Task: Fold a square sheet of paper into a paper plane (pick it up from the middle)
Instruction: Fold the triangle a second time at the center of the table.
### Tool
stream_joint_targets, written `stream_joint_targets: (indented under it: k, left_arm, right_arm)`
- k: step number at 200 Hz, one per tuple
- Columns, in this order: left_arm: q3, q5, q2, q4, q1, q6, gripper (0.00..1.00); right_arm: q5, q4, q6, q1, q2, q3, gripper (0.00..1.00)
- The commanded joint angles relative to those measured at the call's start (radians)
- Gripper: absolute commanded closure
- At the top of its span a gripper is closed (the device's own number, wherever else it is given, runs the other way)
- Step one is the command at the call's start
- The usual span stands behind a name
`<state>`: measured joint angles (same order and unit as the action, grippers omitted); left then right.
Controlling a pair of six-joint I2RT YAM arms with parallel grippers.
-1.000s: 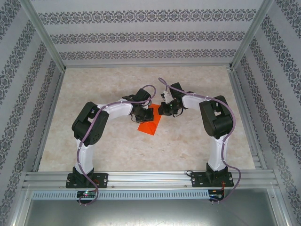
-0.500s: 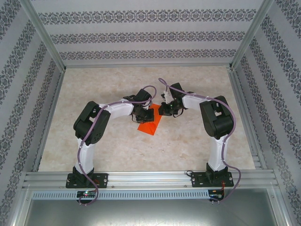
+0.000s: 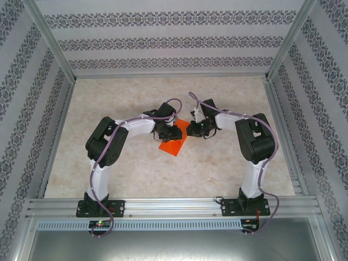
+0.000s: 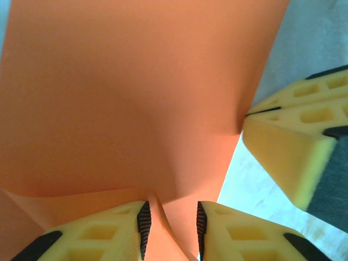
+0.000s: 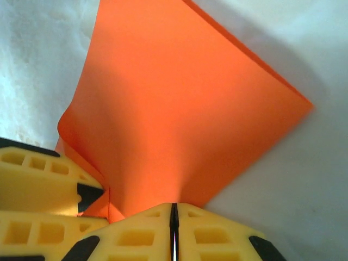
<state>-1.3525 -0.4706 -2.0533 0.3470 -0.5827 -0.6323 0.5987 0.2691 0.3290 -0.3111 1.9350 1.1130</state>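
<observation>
The square sheet of paper (image 3: 169, 145) is bright orange-red and lies bent at the middle of the table, between the two grippers. My left gripper (image 3: 175, 132) stands over its left part. In the left wrist view the left gripper (image 4: 173, 228) is open, and a raised ridge of the sheet (image 4: 136, 98) runs up between the jaws. My right gripper (image 3: 190, 130) is shut on the sheet's right edge. In the right wrist view the right gripper (image 5: 174, 217) pinches the sheet (image 5: 179, 109), which fans upward away from the jaws. The left fingers (image 5: 32, 185) show at the lower left there.
The marbled beige table (image 3: 136, 98) is ringed by an aluminium frame (image 3: 168, 206), with patterned walls behind and to both sides. The two grippers stand very close together over the paper. The right fingers (image 4: 283, 147) sit at the right of the left wrist view.
My left jaws have parted and let go of the paper. The right gripper has shifted slightly right and nearer, and more of the sheet's far corner now shows between the grippers.
</observation>
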Motion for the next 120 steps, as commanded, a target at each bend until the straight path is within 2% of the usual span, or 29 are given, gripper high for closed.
stream_joint_targets:
  k: [1, 26, 45, 75, 120]
  left_arm:
    - [0.026, 0.025, -0.049, -0.008, -0.012, 0.000, 0.63]
    - [0.034, 0.009, -0.044, -0.029, -0.012, -0.007, 0.55]
    - [0.046, 0.008, -0.038, -0.045, -0.013, -0.014, 0.54]
    - [0.069, 0.005, -0.028, -0.076, -0.012, -0.028, 0.51]
    - [0.103, -0.022, -0.016, -0.135, -0.005, -0.066, 0.46]
  right_arm:
    - [0.052, -0.054, 0.028, 0.038, -0.067, -0.049, 0.89]
    - [0.069, -0.056, 0.037, 0.051, -0.123, -0.093, 0.89]
    - [0.104, -0.080, 0.071, 0.053, -0.171, -0.136, 0.89]
    - [0.190, -0.238, 0.202, 0.043, -0.223, -0.252, 0.90]
    - [0.217, -0.436, 0.391, -0.027, -0.284, -0.378, 0.93]
